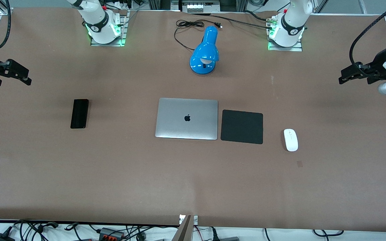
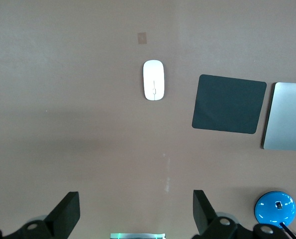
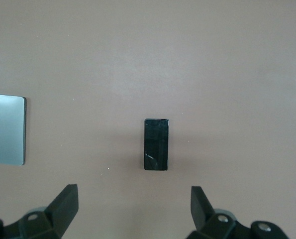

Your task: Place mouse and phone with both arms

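Note:
The white mouse (image 1: 290, 140) lies on the table toward the left arm's end, beside the black square pad; it also shows in the left wrist view (image 2: 153, 80). The black phone (image 1: 79, 113) lies flat toward the right arm's end and shows in the right wrist view (image 3: 156, 144). My left gripper (image 1: 343, 77) hangs high over the table's left-arm end, open and empty (image 2: 136, 211). My right gripper (image 1: 25, 76) hangs high over the right-arm end, open and empty (image 3: 135, 206). Neither gripper touches anything.
A closed silver laptop (image 1: 187, 118) lies mid-table, with a black square pad (image 1: 242, 126) beside it, between laptop and mouse. A blue desk lamp (image 1: 205, 53) with its black cord lies farther from the camera than the laptop, between the two arm bases.

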`<state>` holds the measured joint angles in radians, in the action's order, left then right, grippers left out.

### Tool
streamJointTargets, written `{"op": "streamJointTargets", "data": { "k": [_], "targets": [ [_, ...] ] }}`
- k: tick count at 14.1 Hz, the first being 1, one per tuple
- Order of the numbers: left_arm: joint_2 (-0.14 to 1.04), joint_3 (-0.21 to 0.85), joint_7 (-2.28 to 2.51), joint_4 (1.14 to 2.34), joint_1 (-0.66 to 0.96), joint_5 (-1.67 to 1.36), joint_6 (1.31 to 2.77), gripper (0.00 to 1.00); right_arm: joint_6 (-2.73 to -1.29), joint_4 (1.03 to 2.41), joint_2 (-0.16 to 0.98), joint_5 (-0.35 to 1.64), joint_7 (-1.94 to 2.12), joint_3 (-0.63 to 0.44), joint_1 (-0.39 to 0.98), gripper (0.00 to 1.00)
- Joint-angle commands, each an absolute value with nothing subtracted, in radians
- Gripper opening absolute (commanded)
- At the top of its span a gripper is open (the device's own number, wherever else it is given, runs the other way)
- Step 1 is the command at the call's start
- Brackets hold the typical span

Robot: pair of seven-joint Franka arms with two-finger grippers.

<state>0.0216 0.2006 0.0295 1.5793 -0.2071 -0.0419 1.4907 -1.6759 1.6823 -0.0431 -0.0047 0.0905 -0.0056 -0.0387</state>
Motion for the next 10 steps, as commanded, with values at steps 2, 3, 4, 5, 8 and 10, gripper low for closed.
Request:
{"op": "streamJointTargets", "data": {
  "k": [2, 3, 4, 5, 8, 10],
  "targets": [
    [0.037, 0.204, 0.015, 1.546, -0.213, -0.025, 1.473, 1.00, -1.674, 1.697, -0.060, -0.002, 0.083, -0.008, -0.038, 1.00],
    [0.037, 0.203, 0.014, 1.548, -0.213, -0.025, 1.473, 1.00, -1.675, 1.695, -0.058, -0.002, 0.081, -0.008, -0.038, 1.00],
    [0.037, 0.202, 0.015, 1.546, -0.213, -0.026, 1.473, 1.00, -1.674, 1.695, -0.057, -0.002, 0.081, -0.008, -0.038, 1.00],
    [0.038, 0.204, 0.017, 1.546, -0.213, -0.028, 1.474, 1.00, -1.674, 1.697, -0.057, -0.002, 0.081, -0.008, -0.038, 1.00],
    [0.093, 0.202, 0.009, 1.542, -0.213, -0.028, 1.476, 1.00, -1.672, 1.697, -0.043, -0.002, 0.083, -0.006, -0.034, 1.00],
    [0.190, 0.192, 0.005, 1.479, -0.215, -0.026, 1.480, 1.00, -1.654, 1.697, -0.008, -0.002, 0.098, -0.003, -0.034, 1.00]
  ]
}}
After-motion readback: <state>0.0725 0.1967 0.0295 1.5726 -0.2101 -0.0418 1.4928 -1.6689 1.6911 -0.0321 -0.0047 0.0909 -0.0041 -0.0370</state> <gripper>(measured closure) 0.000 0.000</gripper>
